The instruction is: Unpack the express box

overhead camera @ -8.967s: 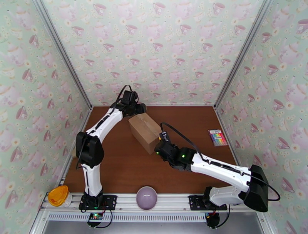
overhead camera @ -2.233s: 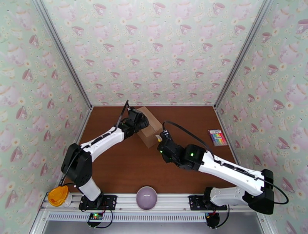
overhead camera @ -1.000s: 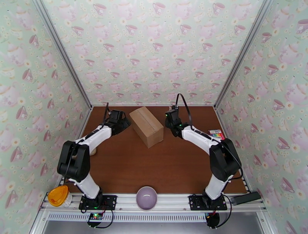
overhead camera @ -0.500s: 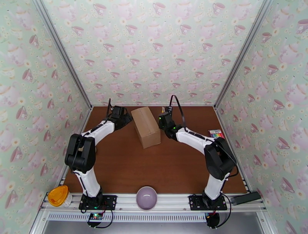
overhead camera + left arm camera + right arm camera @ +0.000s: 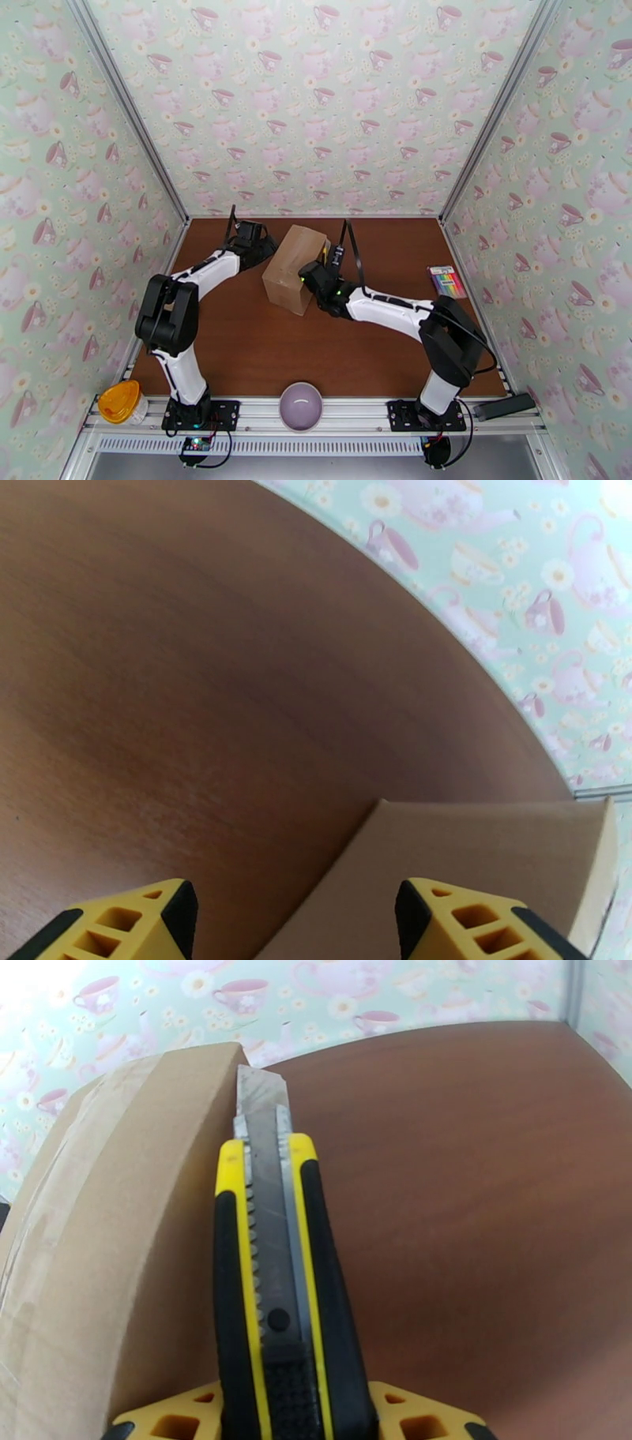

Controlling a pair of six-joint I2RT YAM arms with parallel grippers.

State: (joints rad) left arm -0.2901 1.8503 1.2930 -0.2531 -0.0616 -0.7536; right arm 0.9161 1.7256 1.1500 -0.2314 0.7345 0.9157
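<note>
The express box (image 5: pixel 288 267), a brown carton with a taped seam, stands slanted at the middle of the table, flaps shut. My left gripper (image 5: pixel 265 249) is at its far left side. In the left wrist view the yellow fingers (image 5: pixel 118 926) are spread open, with a corner of the box (image 5: pixel 474 851) just ahead between them. My right gripper (image 5: pixel 314 281) is against the box's right side. It is shut on a yellow-and-black utility knife (image 5: pixel 272 1276), whose bared blade (image 5: pixel 254 1106) lies along the box's edge (image 5: pixel 118 1220).
A pack of coloured pens (image 5: pixel 446 282) lies near the right wall. A purple bowl (image 5: pixel 301 406) sits on the front rail between the arm bases, and a white tub with an orange lid (image 5: pixel 118 400) is at the front left corner. Wallpapered walls close in three sides.
The right gripper with the knife has come forward along the box's right side. The box has turned and leans differently. The left gripper has stayed by the box's far left corner.
</note>
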